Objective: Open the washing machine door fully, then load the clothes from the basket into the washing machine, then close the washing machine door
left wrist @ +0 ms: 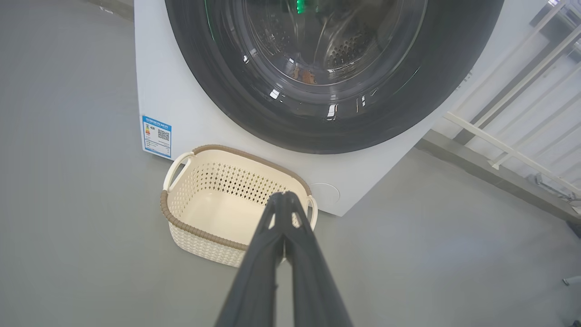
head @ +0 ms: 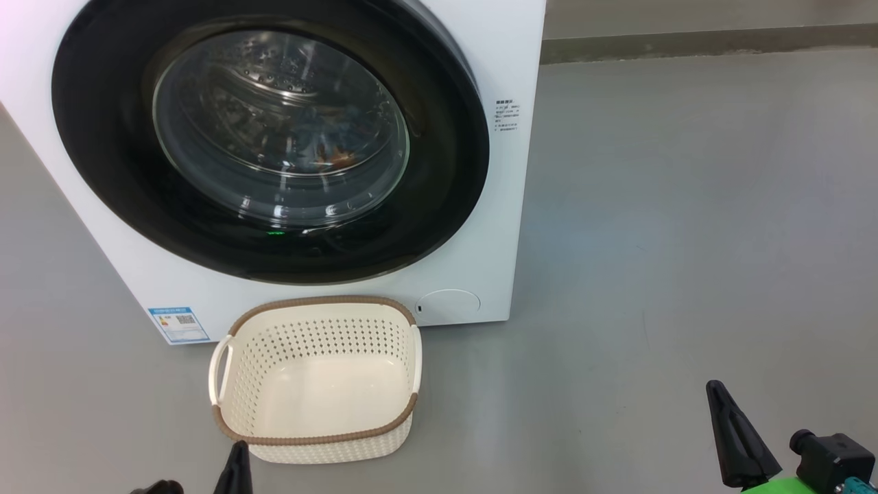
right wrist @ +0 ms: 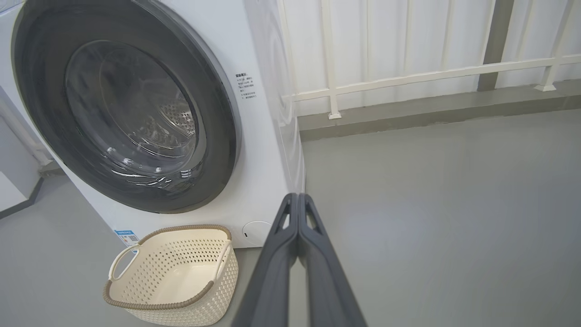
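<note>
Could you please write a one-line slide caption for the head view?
Door shut, clothes behind its glass, empty basket before the washing machine, left gripper and right gripper closed.

Your count, near to far
You have two grippers, left gripper (left wrist: 283, 195) and right gripper (right wrist: 298, 196), one basket (head: 322, 300) with two handles (head: 221, 370), one washing machine (head: 507, 226), one washing machine door (head: 103, 137).

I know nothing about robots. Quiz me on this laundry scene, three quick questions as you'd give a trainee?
1. True or false: the basket is empty.
2. The washing machine door is: A) wide open, B) shut, C) missing.
3. Fill in: the left gripper and right gripper each have their two fingers pressed ____.

Key: 1 true; the clothes show behind the door's glass. 2 B. 3 together.
</note>
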Available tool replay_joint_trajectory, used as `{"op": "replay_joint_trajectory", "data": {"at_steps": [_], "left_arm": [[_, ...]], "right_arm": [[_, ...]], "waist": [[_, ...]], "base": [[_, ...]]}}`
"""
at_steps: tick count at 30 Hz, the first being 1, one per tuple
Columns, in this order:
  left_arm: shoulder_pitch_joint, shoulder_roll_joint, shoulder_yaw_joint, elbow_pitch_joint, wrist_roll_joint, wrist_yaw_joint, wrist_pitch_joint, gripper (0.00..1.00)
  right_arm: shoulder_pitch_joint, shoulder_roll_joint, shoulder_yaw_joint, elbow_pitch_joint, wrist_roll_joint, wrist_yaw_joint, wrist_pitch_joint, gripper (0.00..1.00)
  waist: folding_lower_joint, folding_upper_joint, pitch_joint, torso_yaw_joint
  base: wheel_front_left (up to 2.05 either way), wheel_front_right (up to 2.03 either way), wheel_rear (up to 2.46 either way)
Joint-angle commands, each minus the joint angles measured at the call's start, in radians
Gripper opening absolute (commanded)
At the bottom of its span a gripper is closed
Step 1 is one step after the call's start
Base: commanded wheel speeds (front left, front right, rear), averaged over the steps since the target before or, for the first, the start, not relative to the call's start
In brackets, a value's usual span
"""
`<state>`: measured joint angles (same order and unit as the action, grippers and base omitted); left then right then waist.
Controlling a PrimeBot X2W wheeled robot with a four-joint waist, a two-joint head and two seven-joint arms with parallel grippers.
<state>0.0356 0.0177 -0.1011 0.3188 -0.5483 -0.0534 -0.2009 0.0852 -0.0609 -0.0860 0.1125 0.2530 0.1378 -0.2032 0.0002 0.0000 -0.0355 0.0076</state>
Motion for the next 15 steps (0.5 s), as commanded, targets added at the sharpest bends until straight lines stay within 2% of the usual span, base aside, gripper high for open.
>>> {"op": "replay_joint_trajectory", "data": {"at_steps": [1, 15], "left_arm": [[-0.041, 0.01, 0.015, -0.028, -0.024, -0.008, 0.004, 0.0], [-0.055, 0.013, 0.042, -0.034, -0.162, -0.017, 0.045, 0.0]], "right_arm": [[-0.035, -0.003, -0.003, -0.02, 0.027, -0.001, 0.004, 0.0], [-0.056, -0.001, -0.006, 0.0, 0.203, -0.002, 0.045, 0.0]], "waist": [[-0.0001, 0.0, 0.0, 0.0], [-0.0001, 0.0, 0.005, -0.001]], "base": [[0.0, 0.0, 0.0], [0.0, 0.0, 0.0]]}}
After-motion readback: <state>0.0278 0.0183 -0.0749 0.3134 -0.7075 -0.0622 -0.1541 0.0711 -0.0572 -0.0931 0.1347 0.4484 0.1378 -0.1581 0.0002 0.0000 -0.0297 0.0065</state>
